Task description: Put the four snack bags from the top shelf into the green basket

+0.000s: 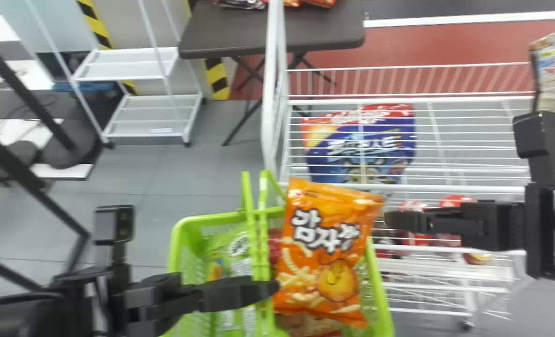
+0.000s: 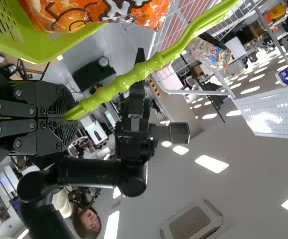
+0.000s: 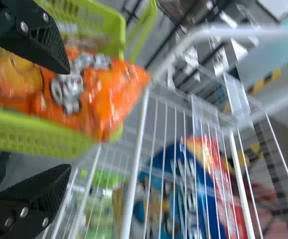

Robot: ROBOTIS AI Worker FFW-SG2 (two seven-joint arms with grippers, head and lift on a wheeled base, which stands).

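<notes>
"So, taking the head view's basket as the clock's centre, where is everything?"

"The green basket (image 1: 180,230) has its handle (image 1: 263,224) standing up across the middle. The orange snack bag (image 1: 326,252) lies on top, just right of the handle, its upper end leaning over the rim towards one o'clock."

"And beneath it?"

"Inside, a green bag (image 1: 236,252) sits towards ten o'clock, and part of another bag (image 1: 307,326) peeks out towards five."

"What about the left pincer (image 1: 256,292)?"

"It comes in from eight o'clock, pinching the handle — pressed firmly around the green plastic."

"And the right pincer (image 1: 392,221)?"

"Spread, with a wide gap between its fingers. It hovers at two o'clock near the orange snack bag — whether it touches, I can't tell."

"Anything beyond?"

"A white wire rack (image 1: 399,187) runs from one o'clock round to four. Behind its bars, at one, is a blue-and-red bag (image 1: 361,159). Farther off at twelve stands a brown table (image 1: 240,32) with packets (image 1: 242,3) on it."
</notes>
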